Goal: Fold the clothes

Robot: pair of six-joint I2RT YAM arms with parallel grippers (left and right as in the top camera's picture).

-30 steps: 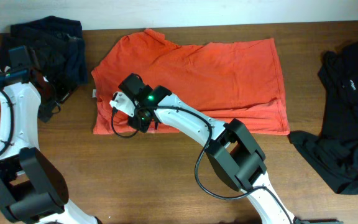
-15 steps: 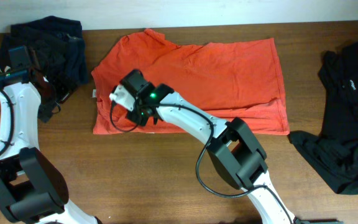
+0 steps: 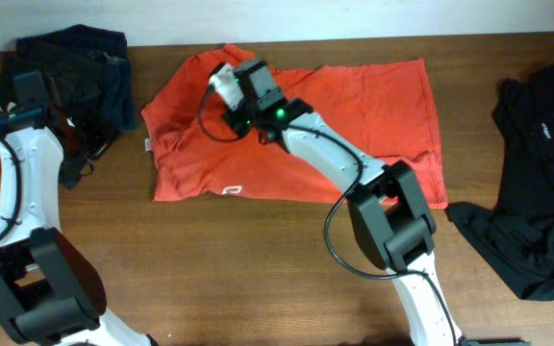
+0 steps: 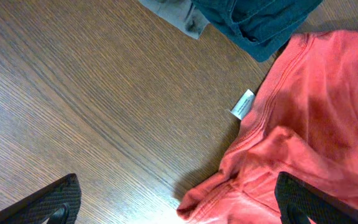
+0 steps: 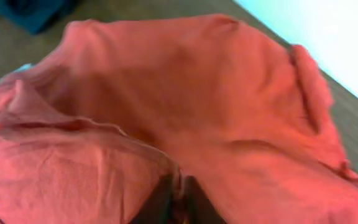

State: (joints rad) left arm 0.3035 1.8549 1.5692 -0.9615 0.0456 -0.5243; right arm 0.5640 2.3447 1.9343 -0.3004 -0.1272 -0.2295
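Okay, the orange-red short-sleeved cotton T-shirt [image 3: 354, 125] is lying spread across the upper middle of the brown wood-grain table [image 3: 258, 279], hem to my right, collar end to my left. Its near left corner is rumpled, and I can see a small white chest logo [image 3: 233, 190] facing up just by the front edge. My right gripper [image 5: 178, 202] is raised above the shirt, over its upper left part. On the wrist view, which is blurry, the two dark fingers [image 5: 159, 200] sit close together with a ridge of orange cloth running up between them, so I read that as pinched on the fabric. My left gripper [image 4: 179, 208] hangs above bare wood at the shirt's left sleeve edge, fingers spread wide, holding nothing. A small white label [image 4: 242, 104] pokes out from the sleeve seam there. Beyond it, at the far left corner, sits the dark navy and grey folded pile [image 3: 75, 58]. Well off to the right lies the loose black garment [image 3: 537, 192].
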